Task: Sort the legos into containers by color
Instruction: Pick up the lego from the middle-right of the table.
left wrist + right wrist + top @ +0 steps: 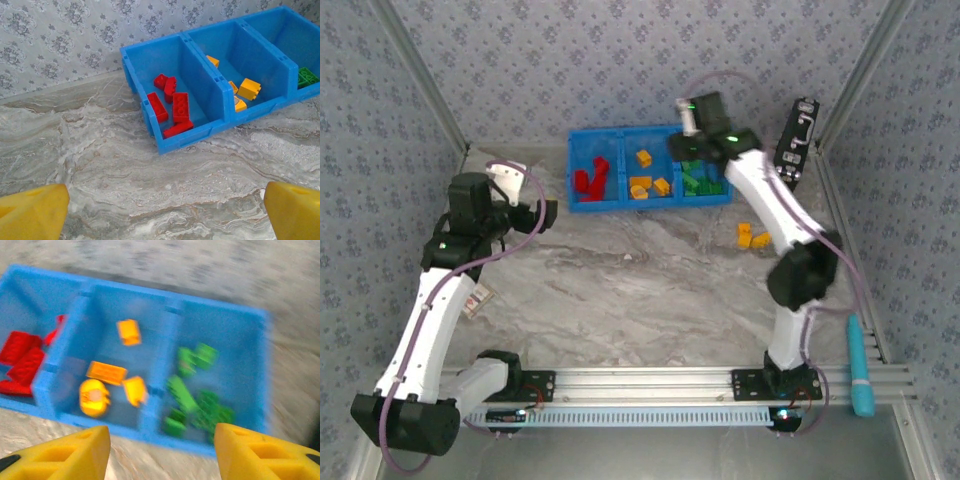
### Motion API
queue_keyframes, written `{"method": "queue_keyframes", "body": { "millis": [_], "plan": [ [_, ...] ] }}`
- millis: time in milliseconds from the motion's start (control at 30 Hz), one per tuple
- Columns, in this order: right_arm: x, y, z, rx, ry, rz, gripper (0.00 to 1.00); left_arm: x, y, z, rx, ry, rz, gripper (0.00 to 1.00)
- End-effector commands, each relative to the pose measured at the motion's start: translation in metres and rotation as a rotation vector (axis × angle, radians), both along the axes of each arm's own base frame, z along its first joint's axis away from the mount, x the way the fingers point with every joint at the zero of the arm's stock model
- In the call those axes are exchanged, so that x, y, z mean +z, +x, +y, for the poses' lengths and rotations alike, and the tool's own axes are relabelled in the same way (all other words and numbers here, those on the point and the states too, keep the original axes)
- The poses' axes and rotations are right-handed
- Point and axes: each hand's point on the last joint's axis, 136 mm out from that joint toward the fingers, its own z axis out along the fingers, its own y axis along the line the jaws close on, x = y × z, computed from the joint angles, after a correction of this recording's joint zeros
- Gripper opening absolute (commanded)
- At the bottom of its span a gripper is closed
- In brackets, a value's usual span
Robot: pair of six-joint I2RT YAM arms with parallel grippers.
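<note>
Red legos, orange-yellow legos and green legos lie in the left, middle and right compartments of the blue bin. Three more orange-yellow legos rest on the tabletop, right of the bin. Right jaws released, empty, above the bin. Left jaws released, empty, left of the bin.

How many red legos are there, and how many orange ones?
Red legos: 5
Orange legos: 7, with 4 in the blue bin and 3 on the table
Total: 12
</note>
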Motion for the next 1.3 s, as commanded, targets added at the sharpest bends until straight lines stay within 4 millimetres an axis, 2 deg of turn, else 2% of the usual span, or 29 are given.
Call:
{"method": "queue_keyframes", "body": {
  "millis": [0,100,167,200,233,400,533,767,1100,1267],
  "plan": [
    [-0.049,-0.062,-0.078,-0.319,0.087,0.211,0.57,0.008,0.001,-0.002,-0.016,-0.007,-0.018,1.00],
    [-0.078,-0.113,-0.114,-0.482,0.129,0.280,0.59,0.005,0.005,-0.006,-0.025,-0.021,-0.004,1.00],
    [-0.097,-0.135,-0.134,-0.607,0.236,0.315,0.66,0.004,0.006,-0.009,-0.033,-0.025,0.003,1.00],
    [-0.104,-0.142,-0.140,-0.662,0.315,0.311,0.67,0.004,0.006,-0.010,-0.036,-0.025,0.008,1.00],
    [-0.123,-0.151,-0.146,-0.720,0.364,0.323,0.67,0.005,0.007,-0.011,-0.040,-0.026,0.007,1.00],
    [-0.170,-0.166,-0.153,-0.906,0.524,0.315,0.67,0.006,0.008,-0.013,-0.045,-0.031,0.010,1.00],
    [-0.189,-0.157,-0.162,-0.986,0.627,0.264,0.68,0.008,0.007,-0.013,-0.045,-0.028,0.006,1.00],
    [-0.202,-0.129,-0.172,-1.003,0.705,0.243,0.68,0.004,0.006,-0.011,-0.040,-0.018,0.011,1.00],
    [-0.229,-0.094,-0.175,-0.934,0.648,0.357,0.71,0.002,0.012,-0.010,-0.035,-0.006,0.027,1.00],
    [-0.250,-0.084,-0.179,-0.944,0.601,0.420,0.66,-0.001,0.016,-0.010,-0.034,0.001,0.041,1.00]
  ]
}}
